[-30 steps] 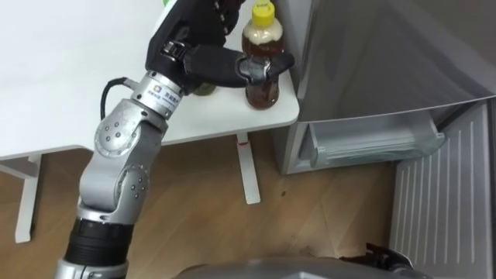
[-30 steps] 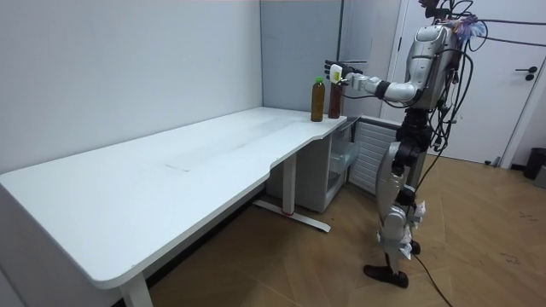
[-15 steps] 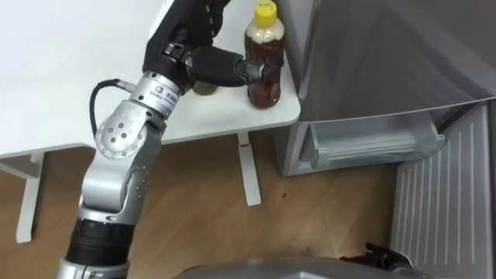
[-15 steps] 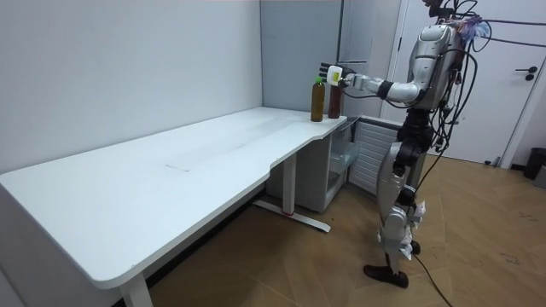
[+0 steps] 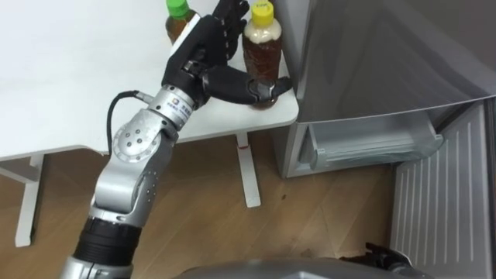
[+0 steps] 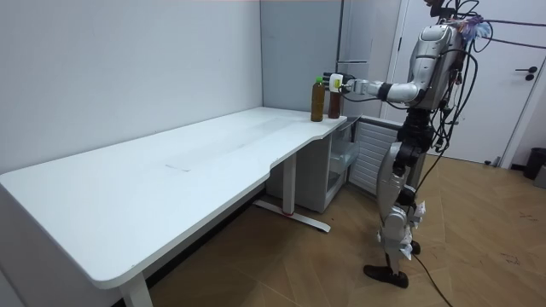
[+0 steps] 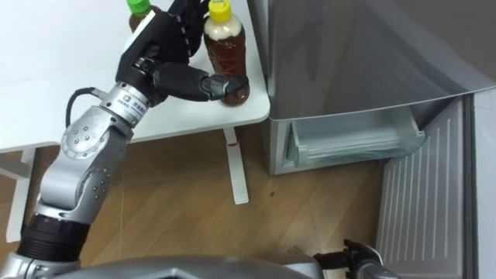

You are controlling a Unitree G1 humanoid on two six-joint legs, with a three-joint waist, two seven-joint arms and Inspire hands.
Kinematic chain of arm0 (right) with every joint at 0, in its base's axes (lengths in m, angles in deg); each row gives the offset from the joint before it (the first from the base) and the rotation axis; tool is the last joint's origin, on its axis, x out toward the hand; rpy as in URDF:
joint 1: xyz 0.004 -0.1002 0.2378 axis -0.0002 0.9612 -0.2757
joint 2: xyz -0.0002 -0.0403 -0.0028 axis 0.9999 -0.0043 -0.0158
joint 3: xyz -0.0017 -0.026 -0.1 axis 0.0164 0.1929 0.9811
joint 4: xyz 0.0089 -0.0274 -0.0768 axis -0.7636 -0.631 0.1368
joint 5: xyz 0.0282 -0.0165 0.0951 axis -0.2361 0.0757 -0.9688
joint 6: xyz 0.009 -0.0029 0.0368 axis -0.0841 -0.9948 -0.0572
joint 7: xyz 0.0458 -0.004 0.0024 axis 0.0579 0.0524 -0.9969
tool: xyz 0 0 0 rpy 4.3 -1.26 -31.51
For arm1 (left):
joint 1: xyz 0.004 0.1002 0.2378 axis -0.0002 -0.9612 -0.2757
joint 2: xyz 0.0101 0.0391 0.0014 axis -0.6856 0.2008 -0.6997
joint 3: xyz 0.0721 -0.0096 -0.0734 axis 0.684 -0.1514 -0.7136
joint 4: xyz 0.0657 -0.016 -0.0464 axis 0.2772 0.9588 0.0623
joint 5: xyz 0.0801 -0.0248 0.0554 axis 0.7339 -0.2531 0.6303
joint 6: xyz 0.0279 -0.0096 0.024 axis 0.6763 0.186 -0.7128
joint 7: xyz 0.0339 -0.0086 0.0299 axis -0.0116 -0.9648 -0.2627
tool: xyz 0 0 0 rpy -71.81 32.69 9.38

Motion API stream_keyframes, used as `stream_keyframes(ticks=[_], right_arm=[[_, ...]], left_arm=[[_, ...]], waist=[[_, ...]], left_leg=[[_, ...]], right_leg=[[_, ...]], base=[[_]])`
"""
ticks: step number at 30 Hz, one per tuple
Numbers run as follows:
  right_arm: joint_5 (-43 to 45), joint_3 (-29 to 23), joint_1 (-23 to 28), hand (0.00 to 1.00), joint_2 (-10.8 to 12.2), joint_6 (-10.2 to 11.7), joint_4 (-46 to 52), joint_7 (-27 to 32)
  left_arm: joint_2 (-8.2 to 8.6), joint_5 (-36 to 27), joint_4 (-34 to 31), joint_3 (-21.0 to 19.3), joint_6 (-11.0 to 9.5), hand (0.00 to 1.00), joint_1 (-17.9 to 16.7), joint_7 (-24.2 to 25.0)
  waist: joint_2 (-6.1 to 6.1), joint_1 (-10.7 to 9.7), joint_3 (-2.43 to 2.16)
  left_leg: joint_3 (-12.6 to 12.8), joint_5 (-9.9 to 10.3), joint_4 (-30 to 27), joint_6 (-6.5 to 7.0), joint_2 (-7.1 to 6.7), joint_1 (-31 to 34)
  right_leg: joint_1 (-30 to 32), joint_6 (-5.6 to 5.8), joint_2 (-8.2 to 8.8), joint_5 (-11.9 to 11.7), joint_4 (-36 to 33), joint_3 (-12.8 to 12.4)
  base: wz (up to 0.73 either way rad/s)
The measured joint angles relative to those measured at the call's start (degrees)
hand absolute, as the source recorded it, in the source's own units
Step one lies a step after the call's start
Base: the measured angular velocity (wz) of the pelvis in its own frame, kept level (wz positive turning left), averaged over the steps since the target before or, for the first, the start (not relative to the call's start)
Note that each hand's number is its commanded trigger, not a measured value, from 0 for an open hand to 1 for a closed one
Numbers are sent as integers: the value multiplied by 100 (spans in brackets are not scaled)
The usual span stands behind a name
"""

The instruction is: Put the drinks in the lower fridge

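At the corner of the white surface (image 5: 62,77), the yellow-capped bottle (image 5: 260,54) of brown drink stands within the open left hand (image 5: 203,50), thumb extended across its lower front. A green-capped bottle (image 5: 177,17) is partly hidden behind that hand. The grey fridge (image 5: 372,62) stands just beside, its lower compartment (image 5: 372,143) exposed and its door (image 5: 442,209) swung open. The room view shows the robot upright beside the fridge, left arm outstretched. Whether the right hand (image 7: 364,260), at the eye views' bottom edge, is clenched cannot be told.
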State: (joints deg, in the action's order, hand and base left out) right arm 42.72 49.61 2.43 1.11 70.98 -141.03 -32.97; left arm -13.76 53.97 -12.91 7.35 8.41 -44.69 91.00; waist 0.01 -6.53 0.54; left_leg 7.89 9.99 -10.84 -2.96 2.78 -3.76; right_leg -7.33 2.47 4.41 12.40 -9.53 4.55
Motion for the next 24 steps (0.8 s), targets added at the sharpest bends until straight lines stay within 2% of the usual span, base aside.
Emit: stream_keyframes(ticks=[6,12,17,24], right_arm=[[14,-8,4,0,12,-4,100,-87],[12,-129,39,0,16,-32,165,-199],[10,-136,42,0,16,-62,165,-242],[15,-356,69,0,41,-60,171,-251]], left_arm=[[-24,9,346,-3,53,0,1,187],[-31,1,407,-35,60,0,1,341],[-31,1,451,-49,184,0,1,405],[-46,-229,610,-114,199,0,3,433]], waist=[[-7,-100,5],[-8,-149,4],[-3,-170,2],[37,-252,-22]], left_leg=[[9,0,0,0,0,6],[10,0,-1,0,0,7],[10,0,-1,0,0,13],[13,0,0,-1,-1,12]], right_leg=[[5,2,0,2,4,4],[9,3,0,2,11,-2],[8,3,0,2,23,-2],[3,2,-7,2,66,-54]], base=[[0],[0],[0],[-2]])
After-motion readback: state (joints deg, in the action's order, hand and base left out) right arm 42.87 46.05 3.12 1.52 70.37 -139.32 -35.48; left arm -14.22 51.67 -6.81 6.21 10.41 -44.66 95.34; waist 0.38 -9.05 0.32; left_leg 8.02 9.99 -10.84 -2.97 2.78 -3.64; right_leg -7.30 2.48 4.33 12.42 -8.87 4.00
